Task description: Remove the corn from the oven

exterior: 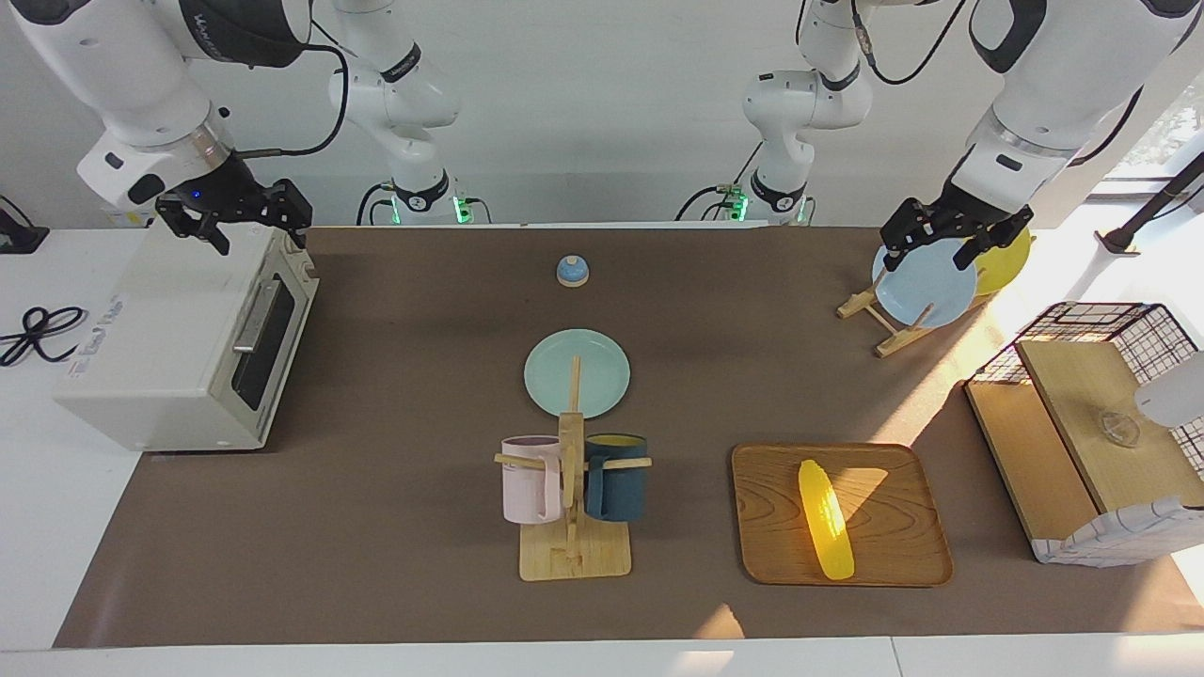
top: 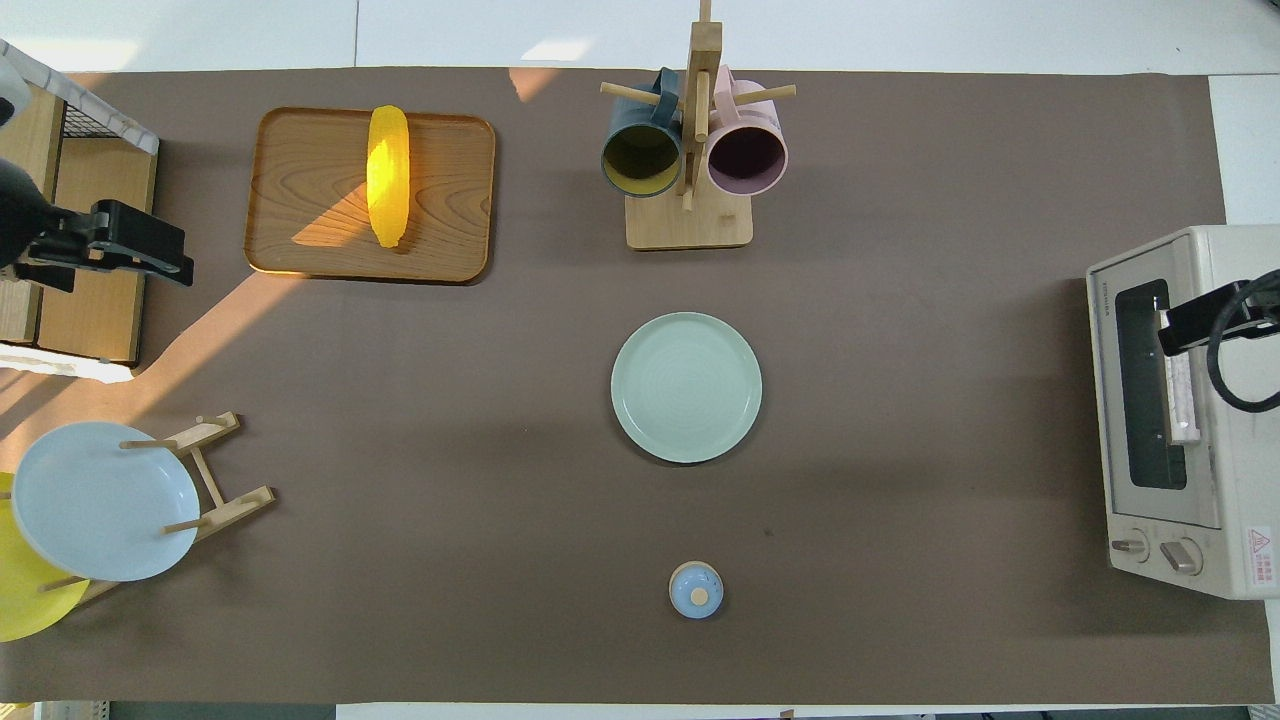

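The corn [exterior: 826, 519], a slim bright yellow cob, lies on a wooden tray [exterior: 903, 555], far from the robots, toward the left arm's end; it also shows in the overhead view [top: 388, 176]. The white oven [exterior: 169, 348] stands at the right arm's end with its dark glass door [exterior: 268, 329] shut; it also shows in the overhead view [top: 1240, 470]. My right gripper [exterior: 259, 240] is open and empty, raised over the oven's top edge. My left gripper [exterior: 926, 254] is open and empty, raised near the wire basket.
A pale green plate [exterior: 577, 372] lies mid-table, with a mug tree [exterior: 572, 489] holding a pink and a dark blue mug farther out. A small blue bell [exterior: 572, 271] sits near the robots. A rack holds a blue plate [exterior: 926, 287] and a yellow plate [exterior: 1006, 259]. A wire basket [exterior: 1091, 423] stands at the left arm's end.
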